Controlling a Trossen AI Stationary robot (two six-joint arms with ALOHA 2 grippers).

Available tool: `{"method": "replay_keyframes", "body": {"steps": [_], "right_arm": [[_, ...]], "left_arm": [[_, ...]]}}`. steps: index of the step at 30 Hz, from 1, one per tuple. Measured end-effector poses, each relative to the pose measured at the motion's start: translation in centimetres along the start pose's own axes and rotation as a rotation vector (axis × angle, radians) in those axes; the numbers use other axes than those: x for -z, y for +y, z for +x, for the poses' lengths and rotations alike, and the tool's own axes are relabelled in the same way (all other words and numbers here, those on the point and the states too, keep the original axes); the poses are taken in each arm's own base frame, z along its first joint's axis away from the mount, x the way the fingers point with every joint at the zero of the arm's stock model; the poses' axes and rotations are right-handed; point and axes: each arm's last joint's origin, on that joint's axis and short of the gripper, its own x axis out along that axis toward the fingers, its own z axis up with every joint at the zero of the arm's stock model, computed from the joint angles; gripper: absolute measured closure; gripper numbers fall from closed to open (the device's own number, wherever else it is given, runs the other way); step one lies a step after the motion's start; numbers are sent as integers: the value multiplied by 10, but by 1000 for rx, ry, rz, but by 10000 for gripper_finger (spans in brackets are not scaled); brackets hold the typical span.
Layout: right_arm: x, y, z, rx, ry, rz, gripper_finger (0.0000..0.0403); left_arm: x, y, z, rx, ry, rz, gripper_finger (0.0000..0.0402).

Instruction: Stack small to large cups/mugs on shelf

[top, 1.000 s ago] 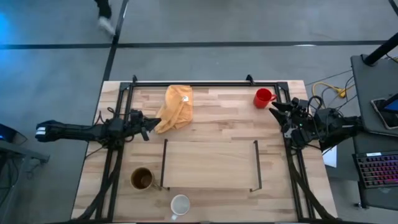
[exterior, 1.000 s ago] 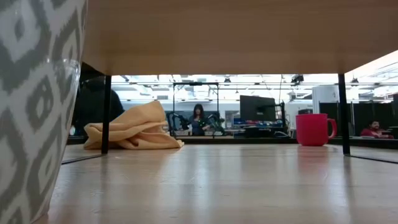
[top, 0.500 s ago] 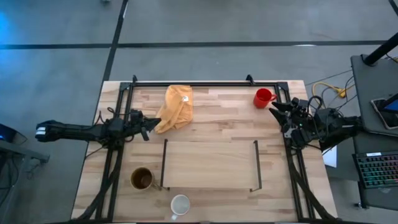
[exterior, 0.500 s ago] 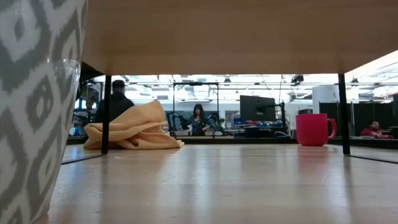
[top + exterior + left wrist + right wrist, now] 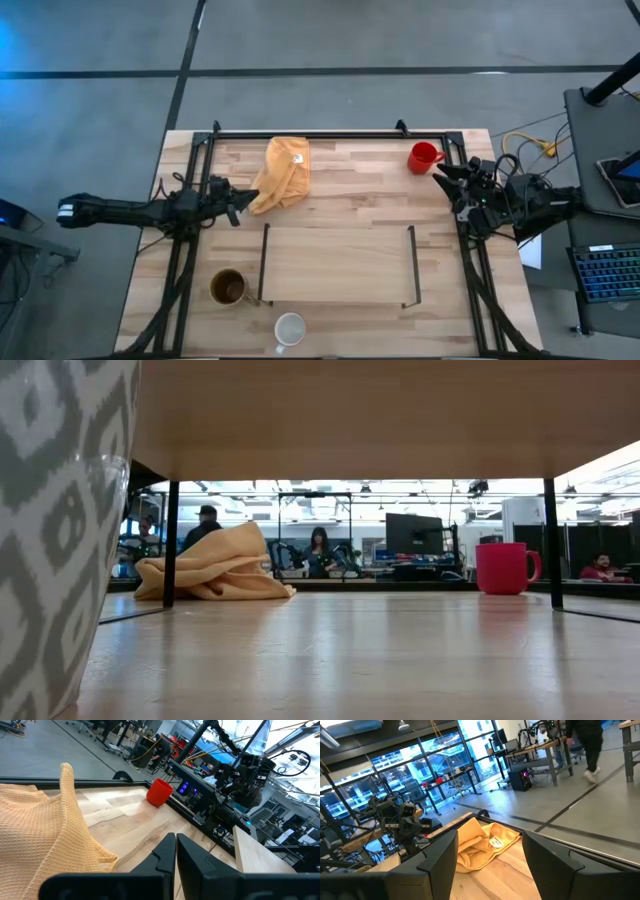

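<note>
The small red mug (image 5: pixel 423 157) stands at the table's far right; it also shows in the low view (image 5: pixel 503 568) and the left wrist view (image 5: pixel 160 792). The brown-gold mug (image 5: pixel 228 287) stands left of the shelf (image 5: pixel 340 265). The white mug (image 5: pixel 290 328) stands near the front edge; its patterned wall fills the low view's left side (image 5: pixel 50 540). My left gripper (image 5: pixel 237 207) is shut and empty beside the yellow cloth (image 5: pixel 283 172), its fingers together in the left wrist view (image 5: pixel 176 851). My right gripper (image 5: pixel 442 182) is open and empty, just near of the red mug.
The shelf board is seen from below in the low view (image 5: pixel 350 420), on thin black legs (image 5: pixel 170 545). The yellow cloth lies in a heap at the far middle (image 5: pixel 480 842). Black frame rails (image 5: pixel 330 133) run along the table's edges. People show in the room beyond.
Neither arm and none of the mugs has moved. A person in the room behind the table has walked farther off in the low view, and now shows behind the left part of the cloth.
</note>
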Motion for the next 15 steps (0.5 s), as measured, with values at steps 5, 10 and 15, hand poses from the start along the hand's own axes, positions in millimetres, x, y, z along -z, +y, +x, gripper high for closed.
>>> {"method": "replay_keyframes", "body": {"steps": [5, 10, 15], "right_arm": [[0, 0, 0, 1, 0, 0, 188], [0, 1, 1, -1, -2, 126, 188], [-4, 3, 1, -13, -26, 141, 188]], "left_arm": [[0, 0, 0, 0, 0, 0, 402], [0, 0, 0, 0, 0, 0, 402], [0, 0, 0, 0, 0, 0, 402]]}}
